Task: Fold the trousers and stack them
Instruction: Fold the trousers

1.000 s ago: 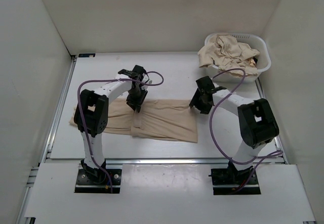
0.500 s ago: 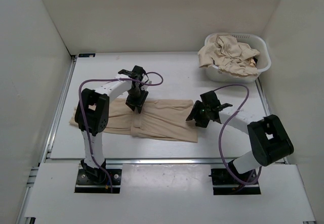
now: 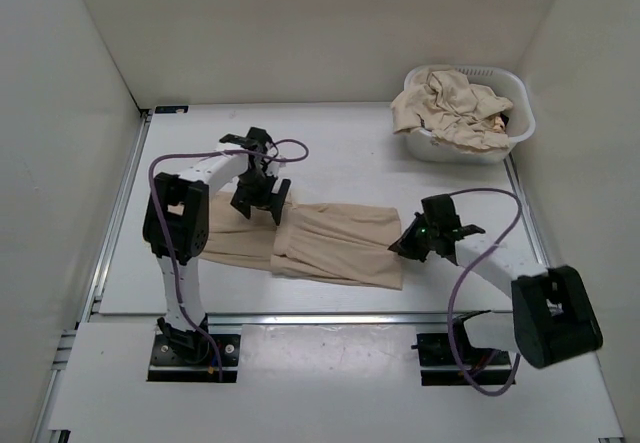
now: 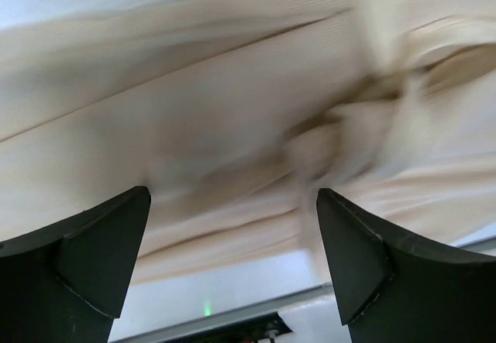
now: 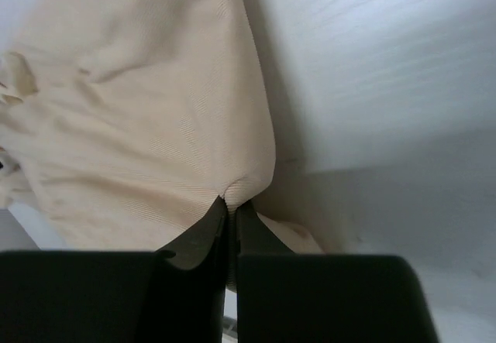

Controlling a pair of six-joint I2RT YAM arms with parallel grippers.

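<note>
Trousers (image 3: pixel 340 245) farther right, right fingers (image 5: pixel 195 241) tight on their edge

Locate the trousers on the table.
Top view: the trousers lie across mid-table, left gripper open above their left part, right gripper pinching their right edge.

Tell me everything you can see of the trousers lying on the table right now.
The trousers are thin, wrinkly, light beige cloth, spread in a long band from left to right across the middle of the table. The right gripper is shut on a pinch of cloth at their right end. The left gripper hangs open over their left part; whether it touches them cannot be told.
</note>
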